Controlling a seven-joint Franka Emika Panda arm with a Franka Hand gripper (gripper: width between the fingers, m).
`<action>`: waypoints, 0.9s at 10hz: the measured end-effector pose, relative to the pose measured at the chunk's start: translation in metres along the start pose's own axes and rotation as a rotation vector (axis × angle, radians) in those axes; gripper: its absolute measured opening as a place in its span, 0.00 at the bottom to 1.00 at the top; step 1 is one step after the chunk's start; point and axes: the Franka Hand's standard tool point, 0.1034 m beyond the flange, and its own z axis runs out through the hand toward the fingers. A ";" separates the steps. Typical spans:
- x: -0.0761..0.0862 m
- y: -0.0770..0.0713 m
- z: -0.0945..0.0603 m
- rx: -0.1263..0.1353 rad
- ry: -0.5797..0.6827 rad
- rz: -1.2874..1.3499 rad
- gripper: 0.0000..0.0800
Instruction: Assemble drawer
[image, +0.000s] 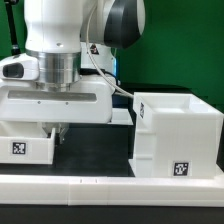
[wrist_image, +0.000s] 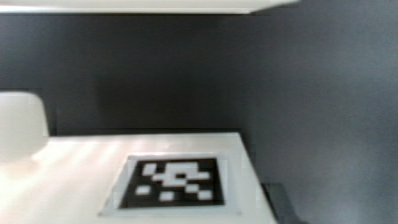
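At the exterior view's left, the gripper (image: 57, 131) hangs just beside a small tray (image: 25, 145) cut off by the edge; its grip cannot be told.

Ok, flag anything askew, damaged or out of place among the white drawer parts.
Nothing stands out. The large white plastic boxy casing sits level and intact beside the long white border rail; the small white tagged plastic part lies flat under the end effector, though the arm hides much of it.
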 end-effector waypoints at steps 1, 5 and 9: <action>0.000 0.000 0.000 0.000 0.000 0.000 0.05; 0.000 -0.001 -0.001 -0.001 0.000 -0.006 0.05; 0.015 -0.026 -0.027 -0.003 0.026 -0.167 0.05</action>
